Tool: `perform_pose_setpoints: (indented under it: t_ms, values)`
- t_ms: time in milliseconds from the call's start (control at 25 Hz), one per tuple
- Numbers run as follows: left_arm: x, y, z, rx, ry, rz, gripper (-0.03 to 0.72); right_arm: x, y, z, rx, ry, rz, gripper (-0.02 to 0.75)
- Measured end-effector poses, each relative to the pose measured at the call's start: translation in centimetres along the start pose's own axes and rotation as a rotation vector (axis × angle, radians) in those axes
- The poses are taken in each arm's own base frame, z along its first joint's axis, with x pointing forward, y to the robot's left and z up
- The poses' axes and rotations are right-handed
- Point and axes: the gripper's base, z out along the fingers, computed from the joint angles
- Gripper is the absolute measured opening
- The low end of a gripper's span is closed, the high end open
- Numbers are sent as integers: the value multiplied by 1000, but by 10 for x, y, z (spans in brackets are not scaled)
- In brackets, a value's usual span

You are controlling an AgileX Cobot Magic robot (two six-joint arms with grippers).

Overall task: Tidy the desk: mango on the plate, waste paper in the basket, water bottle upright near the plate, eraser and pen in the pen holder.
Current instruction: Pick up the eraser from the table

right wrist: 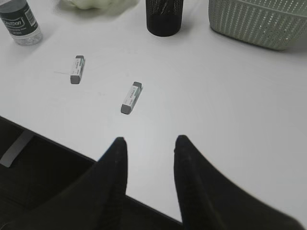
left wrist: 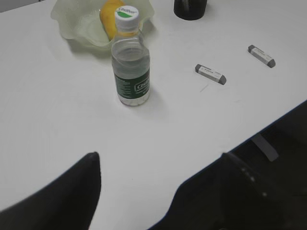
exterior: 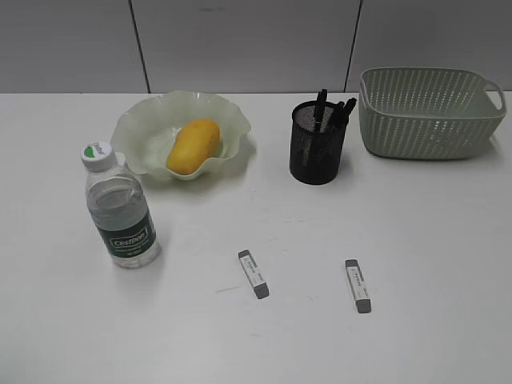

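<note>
erasers: two, one and one, loose on tabletop | mango on plate, water bottle upright nearby, pens in pen holder | left hand and right hand: open, empty | likely next: an eraser into pen holder

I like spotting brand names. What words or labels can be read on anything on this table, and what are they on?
"Cestbon": on the dark green label of the water bottle.
"C'estbon": seemingly this, in small print on the bottle's white cap; not sharp.
Small white print lower on the bottle label: too small to read.
Sleeve of the left eraser: printed, too blurred to read.
Sleeve of the right eraser: the same, unreadable.
</note>
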Motion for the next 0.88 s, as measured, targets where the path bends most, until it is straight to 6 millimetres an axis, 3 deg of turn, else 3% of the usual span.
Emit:
perform_pose_setpoints:
  t_ms: [160,280,480,640,880]
  values:
    - [3,1,-5,-26,-35,-22,560,-26,0,29,2,58,2,276]
    - [5,2,-8,-101,-57,-69,561,-44,1,76,-7,196,21,276]
    - [6,3,-11,-273,-74,-174,561,-70,12,171,-97,424,75,293]
    - [12,0,-19,-397,-133,-244,561,-91,35,238,-181,513,27,298]
    - [16,-4,-25,-528,-177,-312,561,-89,82,319,-265,662,-67,300]
